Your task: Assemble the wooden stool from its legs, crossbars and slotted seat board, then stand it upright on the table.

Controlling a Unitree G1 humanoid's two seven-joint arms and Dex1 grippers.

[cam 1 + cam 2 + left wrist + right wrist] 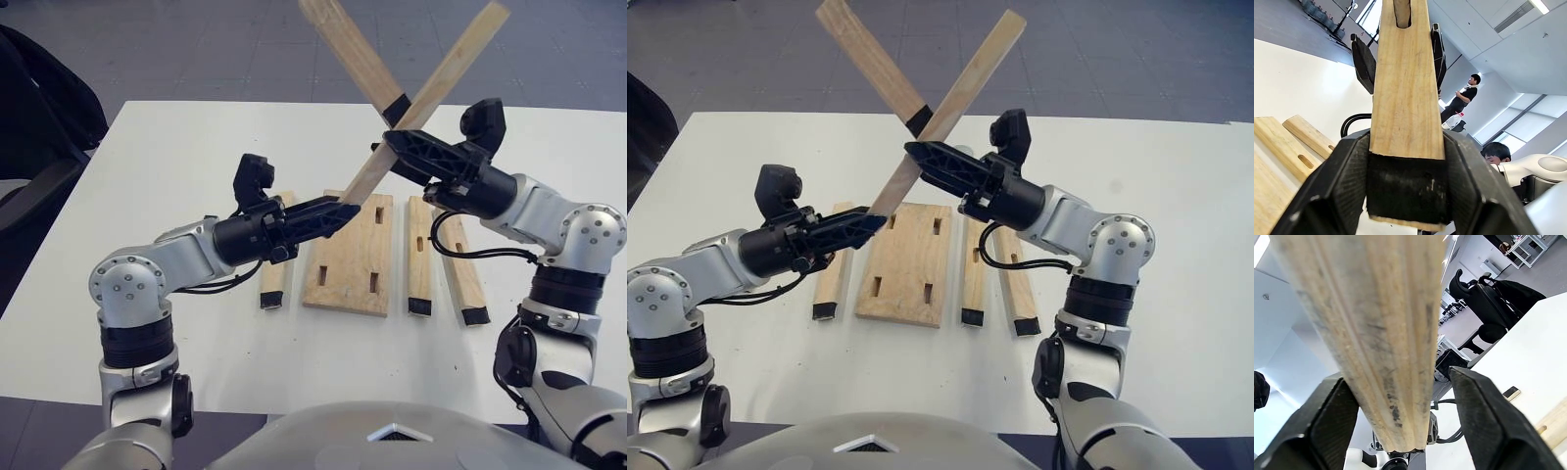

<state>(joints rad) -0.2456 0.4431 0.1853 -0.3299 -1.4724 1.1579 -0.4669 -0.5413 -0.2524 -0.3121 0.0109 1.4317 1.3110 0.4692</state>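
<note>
**A:** What is the left gripper (338, 209) doing?

**B:** It is clamped. Its fingers (1342, 186) pinch the black-tipped end of a leg (458, 59), and the wood fills the gap between them.

**A:** And the right gripper (389, 143)?

**B:** It is closing on the same leg, farther along it. Its fingers (1334, 423) sit one on each side, with a gap still left.

**A:** How does the leg lie?

**B:** It is off the table. It slants from the left gripper up and towards the robot's right, with its far end high in the air.

**A:** There is another stick up there.

**B:** Yes, a second piece (353, 49). Its black end meets the leg just past the right gripper, and from there it rises towards the robot's left. The left wrist view shows a bit of wood sitting in a slot of the leg at that spot. How firmly the two are joined I cannot tell.

**A:** And below them?

**B:** On the white table (196, 166) the slotted seat board (348, 257) lies flat under the grippers. A loose stick (277, 281) lies just beside its left edge, partly under the left gripper. On the board's right are a slotted stick (420, 266), just beside it, and an outermost stick (464, 286), slightly angled. All three have their black ends towards the robot.
</note>
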